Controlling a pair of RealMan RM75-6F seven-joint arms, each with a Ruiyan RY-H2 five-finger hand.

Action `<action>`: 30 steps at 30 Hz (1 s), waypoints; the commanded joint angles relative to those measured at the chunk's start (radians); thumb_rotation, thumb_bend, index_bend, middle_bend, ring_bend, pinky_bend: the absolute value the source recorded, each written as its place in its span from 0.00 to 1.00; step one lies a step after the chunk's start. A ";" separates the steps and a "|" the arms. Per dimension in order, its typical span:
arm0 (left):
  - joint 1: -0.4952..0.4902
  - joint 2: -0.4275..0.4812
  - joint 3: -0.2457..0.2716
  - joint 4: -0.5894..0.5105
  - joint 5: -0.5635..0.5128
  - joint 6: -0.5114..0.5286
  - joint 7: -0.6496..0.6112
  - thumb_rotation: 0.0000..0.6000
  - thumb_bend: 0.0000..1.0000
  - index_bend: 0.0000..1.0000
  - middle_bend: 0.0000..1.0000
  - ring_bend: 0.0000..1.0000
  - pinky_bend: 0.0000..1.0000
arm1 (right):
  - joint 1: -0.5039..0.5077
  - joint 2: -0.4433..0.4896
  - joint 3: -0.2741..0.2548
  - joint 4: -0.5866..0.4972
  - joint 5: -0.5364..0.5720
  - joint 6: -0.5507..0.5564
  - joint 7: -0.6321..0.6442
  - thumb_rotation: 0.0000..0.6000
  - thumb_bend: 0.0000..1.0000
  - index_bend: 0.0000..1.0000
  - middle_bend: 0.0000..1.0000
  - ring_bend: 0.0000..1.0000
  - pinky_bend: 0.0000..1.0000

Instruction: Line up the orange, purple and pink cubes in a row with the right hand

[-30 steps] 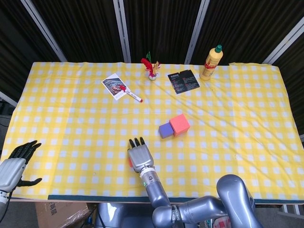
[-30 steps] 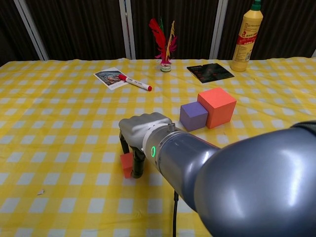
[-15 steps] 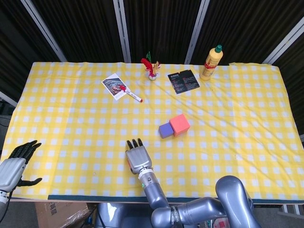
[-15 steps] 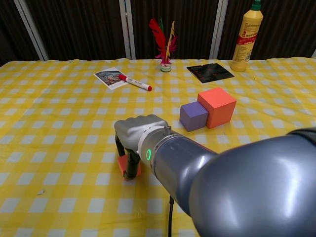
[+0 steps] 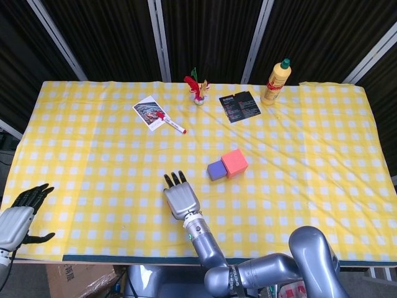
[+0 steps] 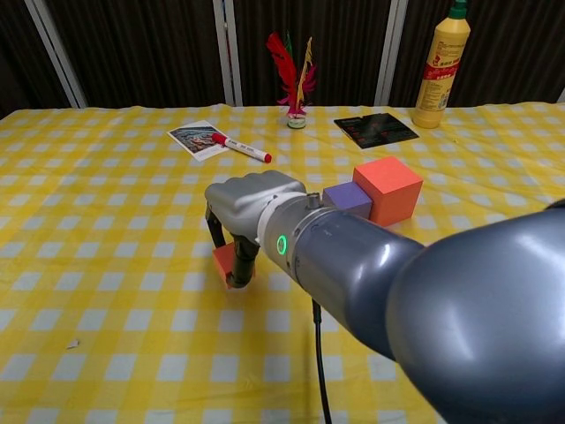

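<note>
My right hand (image 6: 252, 206) grips a small orange cube (image 6: 223, 262) between its down-curled fingers, left of the other two cubes. In the head view the right hand (image 5: 181, 200) hides this cube. A purple cube (image 5: 216, 169) touches the left side of a larger pink cube (image 5: 235, 162) in the middle of the yellow checked table (image 5: 93, 161). In the chest view the purple cube (image 6: 350, 197) shows partly behind my forearm, next to the pink cube (image 6: 388, 190). At the table's near left corner my left hand (image 5: 18, 217) rests open, holding nothing.
Along the far side stand a yellow bottle (image 5: 276, 82), a black card (image 5: 239, 105), a feather shuttlecock (image 5: 197, 89), and a photo (image 5: 147, 112) with a red marker (image 5: 169, 123) on it. A tiny scrap (image 6: 72, 344) lies near the front left.
My right hand has closed round the orange cube and moved it away from the front edge, towards the purple cube. The left hand and the other cubes have stayed put.
</note>
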 commanded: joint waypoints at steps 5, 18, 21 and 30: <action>0.000 -0.001 -0.001 -0.001 -0.005 -0.002 0.006 1.00 0.02 0.00 0.00 0.00 0.03 | -0.018 0.053 -0.027 0.073 -0.083 -0.059 0.063 1.00 0.43 0.53 0.08 0.00 0.04; -0.003 -0.001 -0.005 -0.007 -0.024 -0.013 0.013 1.00 0.02 0.00 0.00 0.00 0.03 | -0.020 0.057 -0.025 0.213 -0.104 -0.145 0.122 1.00 0.43 0.53 0.08 0.00 0.04; -0.004 -0.001 -0.006 -0.007 -0.027 -0.016 0.014 1.00 0.02 0.00 0.00 0.00 0.03 | -0.018 0.057 -0.027 0.239 -0.105 -0.160 0.125 1.00 0.43 0.53 0.08 0.00 0.04; -0.006 0.002 -0.006 -0.011 -0.030 -0.021 0.011 1.00 0.02 0.00 0.00 0.00 0.03 | -0.019 0.073 -0.031 0.288 -0.078 -0.192 0.115 1.00 0.43 0.53 0.08 0.00 0.04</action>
